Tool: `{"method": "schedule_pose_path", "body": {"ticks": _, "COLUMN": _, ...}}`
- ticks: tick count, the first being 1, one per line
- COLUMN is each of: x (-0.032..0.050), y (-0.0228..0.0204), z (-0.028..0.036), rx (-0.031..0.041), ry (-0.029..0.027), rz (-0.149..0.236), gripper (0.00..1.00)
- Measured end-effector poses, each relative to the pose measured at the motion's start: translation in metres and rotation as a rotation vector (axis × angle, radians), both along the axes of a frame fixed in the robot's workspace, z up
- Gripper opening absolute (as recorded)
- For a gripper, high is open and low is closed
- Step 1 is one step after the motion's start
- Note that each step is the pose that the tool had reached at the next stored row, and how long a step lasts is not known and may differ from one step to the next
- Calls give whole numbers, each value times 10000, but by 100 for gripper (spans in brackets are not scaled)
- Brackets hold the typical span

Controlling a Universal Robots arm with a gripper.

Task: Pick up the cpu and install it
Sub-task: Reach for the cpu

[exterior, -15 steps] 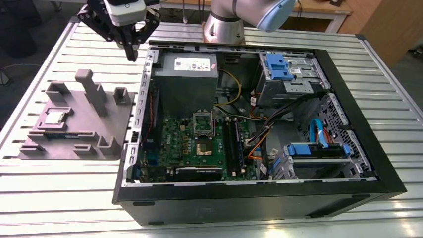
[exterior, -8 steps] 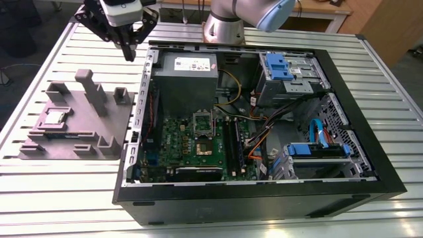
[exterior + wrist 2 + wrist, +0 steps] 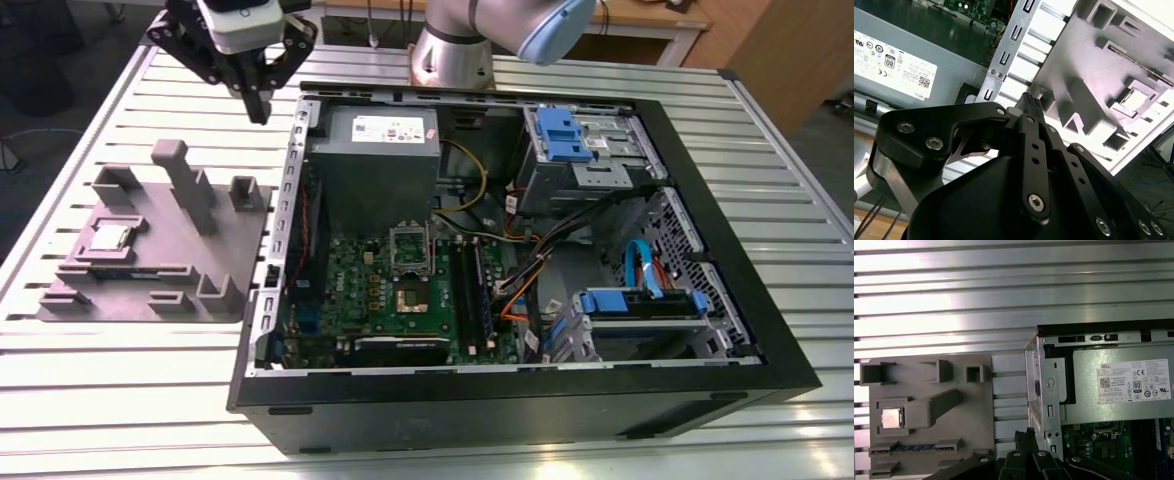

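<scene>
First wrist view shows flat, square, silvery cpu (image 3: 892, 418)

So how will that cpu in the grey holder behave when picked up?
The cpu looks thin, flat and rigid, so probably stiff and light. Its shiny metal top may be slippery. Seated in a pocket of the grey holder, its edges likely offer little to grip.

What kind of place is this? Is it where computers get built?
Probably a robot lab or workshop. An open computer case sits on a slotted metal table, a robot arm stands by it, and the cpu lies in a grey holder beside it.
</scene>
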State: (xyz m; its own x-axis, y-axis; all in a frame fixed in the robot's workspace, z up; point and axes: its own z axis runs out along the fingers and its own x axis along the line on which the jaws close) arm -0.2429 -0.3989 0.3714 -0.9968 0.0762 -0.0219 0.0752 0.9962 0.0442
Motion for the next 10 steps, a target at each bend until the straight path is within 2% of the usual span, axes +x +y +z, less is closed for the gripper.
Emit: {"method": "schedule_pose_path", "body": {"ticks": 10, "x": -26, "y": 0, "z": -6, "rx": 0, "ry": 11, "rz": 1, "gripper": 10}}
